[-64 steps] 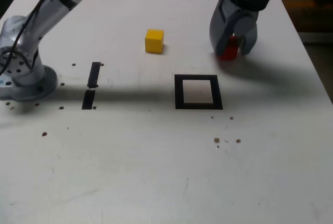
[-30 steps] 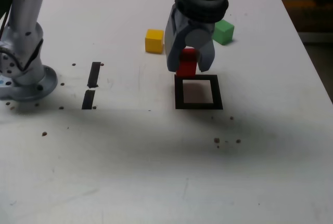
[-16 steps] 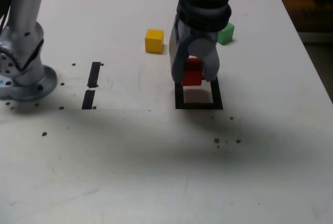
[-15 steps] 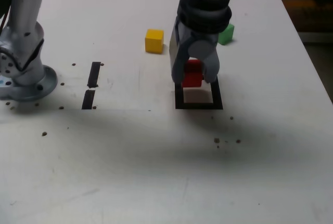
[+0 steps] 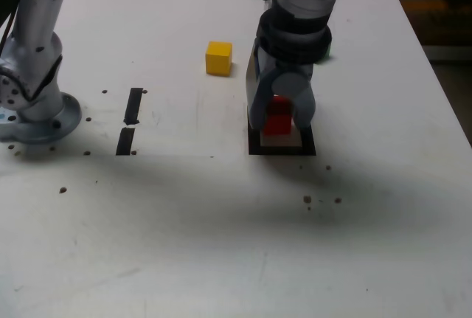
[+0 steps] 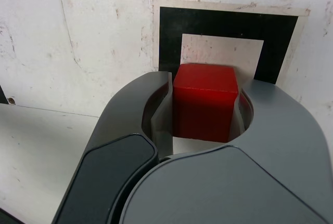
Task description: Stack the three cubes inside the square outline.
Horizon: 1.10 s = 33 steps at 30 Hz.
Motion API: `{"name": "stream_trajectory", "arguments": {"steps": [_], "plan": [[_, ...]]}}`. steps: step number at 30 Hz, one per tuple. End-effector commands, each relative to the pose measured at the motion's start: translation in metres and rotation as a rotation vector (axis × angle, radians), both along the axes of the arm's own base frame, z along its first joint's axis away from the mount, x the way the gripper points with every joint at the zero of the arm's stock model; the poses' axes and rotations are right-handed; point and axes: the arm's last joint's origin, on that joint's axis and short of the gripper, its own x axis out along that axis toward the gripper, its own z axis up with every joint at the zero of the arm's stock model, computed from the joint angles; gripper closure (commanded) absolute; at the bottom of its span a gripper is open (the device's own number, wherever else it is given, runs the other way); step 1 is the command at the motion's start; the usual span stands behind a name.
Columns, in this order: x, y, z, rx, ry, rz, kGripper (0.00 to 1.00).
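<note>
Red cube [image 5: 278,121], yellow cube [image 5: 218,58], black square outline [image 6: 218,24], grey end effector [image 5: 280,117]

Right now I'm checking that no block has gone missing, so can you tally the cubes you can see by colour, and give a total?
Red cube: 1, held in the gripper over the square outline
Yellow cube: 1
Green cube: 1, only a sliver showing behind the arm
Total: 3 cubes
</note>
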Motion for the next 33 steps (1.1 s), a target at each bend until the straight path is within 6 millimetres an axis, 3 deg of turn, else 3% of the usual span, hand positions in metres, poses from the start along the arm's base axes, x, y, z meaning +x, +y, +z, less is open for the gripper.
{"name": "stream_trajectory", "arguments": {"steps": [1,8,14,20,24,29,33], "plan": [[0.001,0.000,-0.002,0.002,0.004,-0.001,0.69],[0.003,-0.001,-0.007,-0.010,0.020,-0.018,0.41],[0.003,-0.002,-0.005,-0.020,0.016,-0.026,0.24],[-0.005,0.004,0.020,-0.007,0.007,-0.035,0.10],[-0.004,0.023,0.048,-0.018,-0.015,-0.090,0.04],[0.018,0.064,0.075,-0.030,-0.050,-0.227,0.01],[0.030,0.099,0.086,-0.005,-0.050,-0.334,0.00]]}}
